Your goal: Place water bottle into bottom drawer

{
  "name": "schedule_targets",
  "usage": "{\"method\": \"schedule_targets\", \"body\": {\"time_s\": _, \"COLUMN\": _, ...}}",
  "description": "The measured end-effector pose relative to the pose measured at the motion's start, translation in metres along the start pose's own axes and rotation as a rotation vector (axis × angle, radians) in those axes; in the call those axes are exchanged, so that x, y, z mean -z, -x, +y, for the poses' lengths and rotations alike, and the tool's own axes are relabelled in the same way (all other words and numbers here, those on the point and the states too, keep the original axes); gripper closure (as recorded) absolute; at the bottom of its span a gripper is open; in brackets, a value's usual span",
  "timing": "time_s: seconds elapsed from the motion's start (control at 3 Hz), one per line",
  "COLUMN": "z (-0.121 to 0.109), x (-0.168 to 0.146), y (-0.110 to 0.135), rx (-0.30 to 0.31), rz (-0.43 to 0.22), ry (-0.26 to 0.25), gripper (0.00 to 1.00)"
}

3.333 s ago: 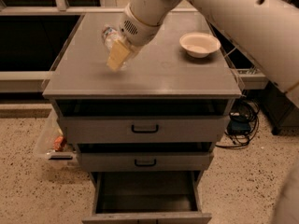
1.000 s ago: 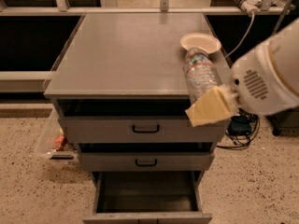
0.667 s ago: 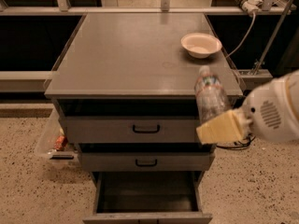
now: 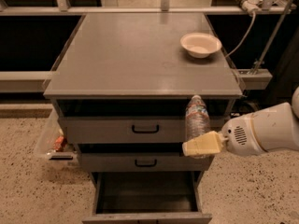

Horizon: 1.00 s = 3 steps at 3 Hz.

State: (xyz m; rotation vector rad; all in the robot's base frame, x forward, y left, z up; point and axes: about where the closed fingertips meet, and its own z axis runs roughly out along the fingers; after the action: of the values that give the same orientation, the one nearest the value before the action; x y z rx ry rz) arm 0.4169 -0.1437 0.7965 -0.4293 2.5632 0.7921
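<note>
My gripper (image 4: 200, 146) comes in from the right and is shut on the water bottle (image 4: 196, 119), a clear crinkled bottle held upright with its cap up. It hangs in front of the right end of the top and middle drawers, below the cabinet top (image 4: 140, 55). The bottom drawer (image 4: 147, 195) is pulled open below and to the left of the bottle, showing its dark interior.
A white bowl (image 4: 200, 44) sits on the cabinet top at the right. The top drawer (image 4: 145, 129) and middle drawer (image 4: 145, 162) have black handles and stand slightly out. A clear bin (image 4: 52, 141) with small items lies on the floor at left. Cables hang at right.
My gripper has carried the bottle from the cabinet top, off its right front edge and down, now level with the upper drawers.
</note>
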Motion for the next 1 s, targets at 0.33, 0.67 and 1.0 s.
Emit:
{"method": "schedule_targets", "body": {"time_s": 0.33, "z": 0.003, "x": 0.003, "y": -0.001, "rx": 0.002, "rz": -0.01, "ry": -0.008, "gripper": 1.0}}
{"method": "schedule_targets", "body": {"time_s": 0.67, "z": -0.015, "x": -0.008, "y": -0.009, "rx": -0.045, "rz": -0.053, "ry": 0.005, "gripper": 1.0}}
{"method": "schedule_targets", "body": {"time_s": 1.0, "z": -0.026, "x": -0.019, "y": -0.014, "rx": -0.078, "rz": -0.049, "ry": 0.021, "gripper": 1.0}}
